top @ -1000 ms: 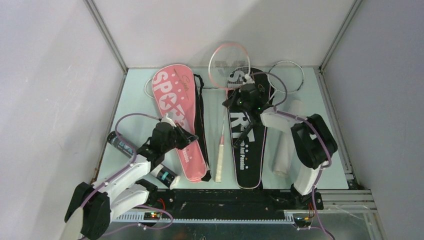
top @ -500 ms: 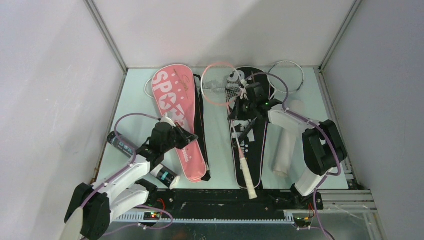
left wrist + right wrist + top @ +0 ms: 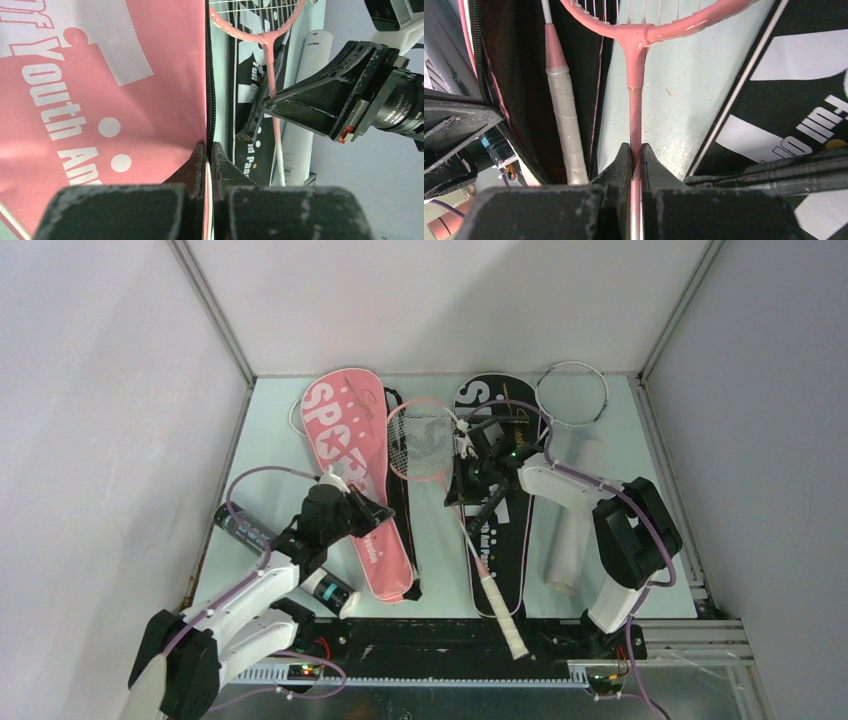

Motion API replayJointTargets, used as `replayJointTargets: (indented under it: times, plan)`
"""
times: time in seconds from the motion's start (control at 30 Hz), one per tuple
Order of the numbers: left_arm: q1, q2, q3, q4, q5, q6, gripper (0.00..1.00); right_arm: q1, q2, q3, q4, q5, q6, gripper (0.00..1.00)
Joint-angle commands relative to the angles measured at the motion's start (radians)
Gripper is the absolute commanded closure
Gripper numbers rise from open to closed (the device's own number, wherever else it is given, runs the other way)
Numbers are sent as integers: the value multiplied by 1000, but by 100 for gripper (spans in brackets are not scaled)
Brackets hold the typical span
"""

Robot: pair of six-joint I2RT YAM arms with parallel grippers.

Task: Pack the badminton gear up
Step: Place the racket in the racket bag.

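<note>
Pink racket (image 3: pixel 636 60) shaft is partly hidden between the clamped right jaws.

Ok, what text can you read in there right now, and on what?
"SPO", rest covered: pink racket cover.
"Youth", "An" cut off: same cover, left wrist view.
"S", rest covered: black racket cover.
"Full", "Pas" cut off: same black cover, left wrist view.
White shuttle tube label and black shuttle tube print: too small to read.
</note>
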Motion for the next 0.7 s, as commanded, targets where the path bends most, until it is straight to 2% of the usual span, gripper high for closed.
replayJointTargets:
  times: [0.0, 0.2, 0.33, 0.67]
  plan:
    - [7, -18, 39, 37, -11, 32, 100, 32, 27, 62, 28, -37, 10, 100]
    - [7, 8, 45, 53, 12, 50, 100, 42, 82, 80, 86, -122, -4, 100]
    - [7, 32, 55, 68, 40, 65, 100, 48, 99, 80, 184, -145, 21, 100]
    - [-13, 27, 25, 147, 97, -19, 100, 48, 264, 91, 703, -99, 264, 100]
